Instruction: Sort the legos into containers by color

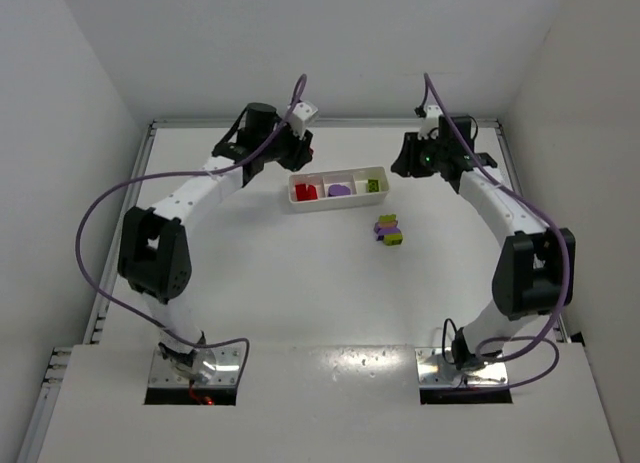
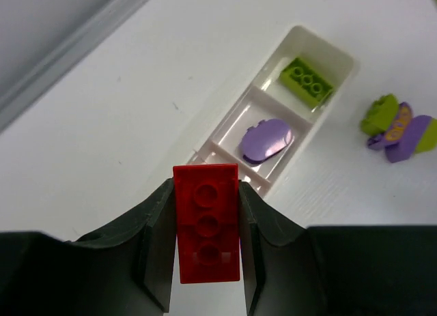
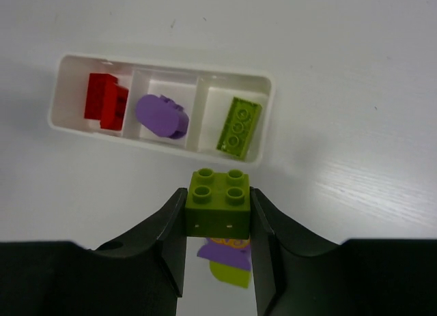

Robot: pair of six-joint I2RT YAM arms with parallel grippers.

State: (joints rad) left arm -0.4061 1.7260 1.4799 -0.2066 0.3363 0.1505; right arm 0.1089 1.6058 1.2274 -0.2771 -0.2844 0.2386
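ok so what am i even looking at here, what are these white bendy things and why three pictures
The white bendy things are two robot arms bolted to a table, each ending in a two-finger gripper. The wide picture comes from a camera above and behind them. The other two come from small cameras on the wrists, which is why dark fingers fill their lower part.

On the table lies a white tray with three compartments: red bricks in one, a purple piece in the middle, a green brick in the last. A small purple and green clump sits loose beside the tray.

The left gripper is shut on a red brick and the right gripper on a square green brick. The job is sorting bricks by colour.
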